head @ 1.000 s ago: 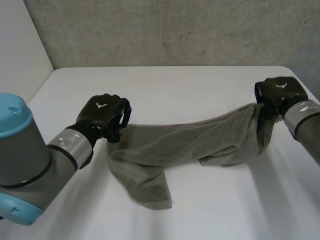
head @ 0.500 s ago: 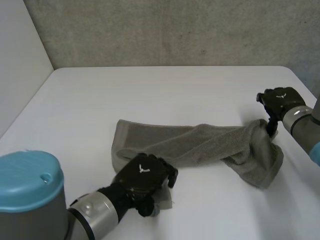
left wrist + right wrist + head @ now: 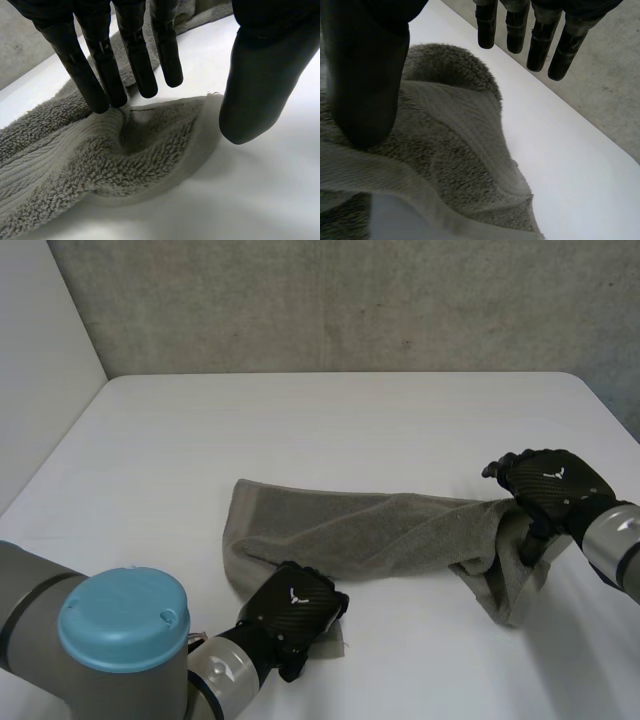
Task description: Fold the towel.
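On the white desk (image 3: 330, 420) lies a grey towel (image 3: 380, 530), long and bunched up, going from side to side. At its left end, the near corner (image 3: 202, 112) sits under the left hand (image 3: 295, 612). That hand is loose. Its fingers (image 3: 107, 70) are straight and just reach a bump in the cloth, and its thumb (image 3: 260, 90) stands apart, beside the corner. It is not holding anything. If it lifts now, I think the corner will be left behind on the desk. If the fingers close too far in, they may grab two layers, and the fold will come out lumpy.

The middle of the towel is bunched into a thick roll. A fold made over that roll would likely be crooked.

At the right end, the cloth is in a heap under the right hand (image 3: 548, 485). This hand is loose too. Its thumb (image 3: 365, 75) rests on the fluffy cloth, but its fingers (image 3: 540, 40) are straight and off the cloth, out over bare desk. It may slip off when it pulls. It may also pick up the whole heap and not a clean edge.
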`<state>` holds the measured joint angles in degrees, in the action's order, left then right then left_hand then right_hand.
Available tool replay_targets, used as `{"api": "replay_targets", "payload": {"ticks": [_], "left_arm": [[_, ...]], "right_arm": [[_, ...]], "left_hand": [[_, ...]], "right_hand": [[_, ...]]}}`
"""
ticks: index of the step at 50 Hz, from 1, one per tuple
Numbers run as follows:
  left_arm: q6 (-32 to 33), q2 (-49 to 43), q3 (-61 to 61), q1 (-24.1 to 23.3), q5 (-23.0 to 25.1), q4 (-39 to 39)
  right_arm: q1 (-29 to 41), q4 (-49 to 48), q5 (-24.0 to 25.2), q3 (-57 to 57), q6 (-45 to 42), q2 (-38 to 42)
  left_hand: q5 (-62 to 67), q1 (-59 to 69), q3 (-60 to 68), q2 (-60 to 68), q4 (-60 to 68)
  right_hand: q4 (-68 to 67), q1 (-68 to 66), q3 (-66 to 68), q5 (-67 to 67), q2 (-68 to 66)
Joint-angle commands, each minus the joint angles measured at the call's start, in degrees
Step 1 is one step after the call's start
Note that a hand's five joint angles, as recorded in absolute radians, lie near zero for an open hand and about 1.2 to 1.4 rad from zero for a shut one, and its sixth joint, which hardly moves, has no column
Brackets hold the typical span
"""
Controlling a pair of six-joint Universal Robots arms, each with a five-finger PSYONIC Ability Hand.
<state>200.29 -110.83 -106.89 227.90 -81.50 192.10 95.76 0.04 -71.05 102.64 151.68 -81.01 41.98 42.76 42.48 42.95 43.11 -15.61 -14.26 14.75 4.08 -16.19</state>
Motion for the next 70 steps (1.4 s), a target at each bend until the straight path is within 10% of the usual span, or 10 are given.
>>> {"api": "replay_targets", "payload": {"ticks": [1,17,32,41,58,70], "left_arm": [[0.02,-3.51,1.07,-0.09,-2.61,2.49],[0.02,-7.38,2.3,-0.26,-3.66,4.25],[0.02,-6.59,2.65,0.17,-3.93,5.21],[-0.51,-4.3,2.83,0.97,-7.09,6.1],[-2.45,4.48,2.56,7.21,-7.18,6.36],[-18.08,14.5,4.41,22.57,-4.99,6.98]], "right_arm": [[-2.59,0.83,5.13,3.79,-2.0,-3.81],[-6.9,11.37,8.2,5.98,-14.47,-9.87],[-7.07,14.11,12.34,11.79,-28.02,-12.16],[-7.16,13.84,16.02,13.99,-35.22,-10.76],[-7.25,12.79,17.69,14.25,-38.83,-9.97],[-6.99,1.27,15.06,6.78,-36.02,4.19]], "left_hand": [[-15.02,-5.8,-5.52,-5.99,-6.15],[-11.66,-2.44,-2.15,-2.62,-2.79],[27.49,36.71,37.0,36.53,36.36],[28.02,37.24,37.52,37.05,36.89],[28.02,37.24,37.52,37.05,36.89],[28.02,37.24,37.52,37.05,36.89]], "right_hand": [[1.82,0.47,-0.97,-0.29,2.41],[1.65,0.3,-0.8,-0.13,2.24],[-2.38,-3.73,3.24,3.91,-1.8],[-4.73,-6.08,5.59,6.26,-4.15],[-10.12,-11.47,10.98,11.65,-9.54],[-10.29,-11.64,11.15,11.82,-9.7]]}}
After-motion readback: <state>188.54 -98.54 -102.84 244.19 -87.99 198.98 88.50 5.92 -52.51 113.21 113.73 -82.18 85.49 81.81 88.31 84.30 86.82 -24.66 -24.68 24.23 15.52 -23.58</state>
